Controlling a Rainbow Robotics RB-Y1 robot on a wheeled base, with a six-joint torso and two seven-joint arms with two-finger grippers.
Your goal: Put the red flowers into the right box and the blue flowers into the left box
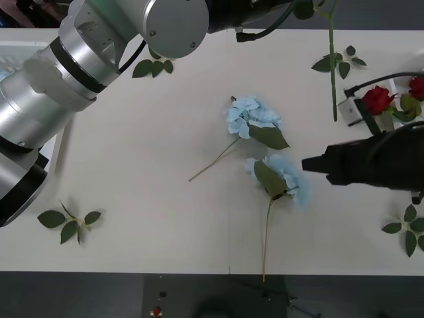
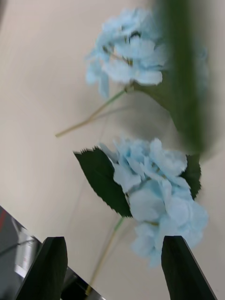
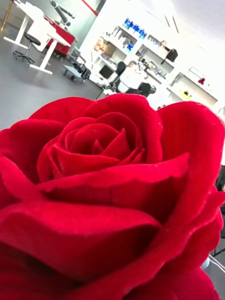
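right gripper (image 1: 306,163) sits low over the surface (image 1: 146,152) at the right side, pointing left at the nearer blue flower (image 1: 281,177), just beside its bloom. in the right wrist view its fingers (image 2: 47,267) are apart, nothing between them, with that same blue bloom (image 2: 157,187) and its dark leaf just past the tips. second blue flower (image 1: 252,119) lies a bit farther back on the surface, stem running toward the front left; both blue flowers are near each other in the middle, well apart from the left box (image 1: 26,53), whose white rim shows at the far left edge behind the left arm (image 1: 99,53). left arm reaches across the back of the surface from the left; the left fingers are shut. left wrist view has a red rose bloom (image 3: 112,197) very close to the camera, with a room of desks and shelves behind it. two red flowers (image 1: 379,99) lie at the right edge in the right box (image 1: 397,83), partly cut off. a long green stem (image 1: 331,66) hangs or stands upright near the back right, leaves on it. loose leaf sprigs on the surface: front left (image 1: 69,222), back left (image 1: 154,66), front right (image 1: 407,232).
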